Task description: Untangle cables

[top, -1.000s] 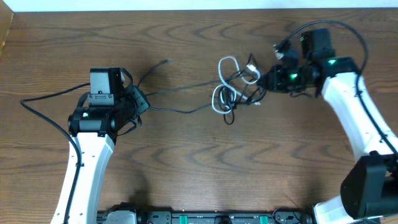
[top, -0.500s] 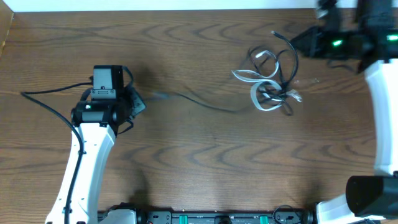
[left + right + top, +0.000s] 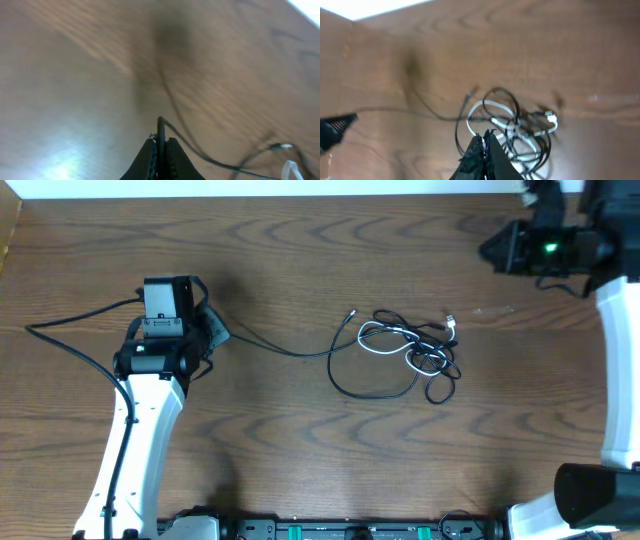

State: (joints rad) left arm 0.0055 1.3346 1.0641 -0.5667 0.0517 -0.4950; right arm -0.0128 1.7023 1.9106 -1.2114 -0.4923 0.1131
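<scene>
**Left hand pinches one black strand; the knot lies loose on the table between the arms**

The left hand (image 3: pixel 218 332) is closed, its two fingers pressed together on a thin black cable (image 3: pixel 290 351). In the left wrist view the cord comes up from between the fingertips and trails off ahead and to one side. From above, that strand runs straight out from the hand across the brown wooden table (image 3: pixel 300 450). It joins the rest of the cables (image 3: pixel 412 352), which lie well ahead of the fingertips.

The right hand (image 3: pixel 487 250) is also closed, with nothing showing between its fingers. It hangs well apart from the bundle. In its wrist view the bundle lies on the table beyond its fingertips.

The bundle is a slack heap of black loops crossing over a short white cable (image 3: pixel 385 346). A small plug end (image 3: pixel 351 313) sticks out on the side nearest the left hand.

These cords look very light and limp. They will likely slide on the table rather than resist, and a thin, smooth strand may slip through a pinch. The plugs are the parts likely to catch inside a loop.

A good hold is probably just behind a free plug, or on an outer loop at the bundle's edge nearest the hand. The crowded middle seems the worst place to grip. A hard pull would likely tighten the crossings, so gentle spreading seems wiser.
</scene>
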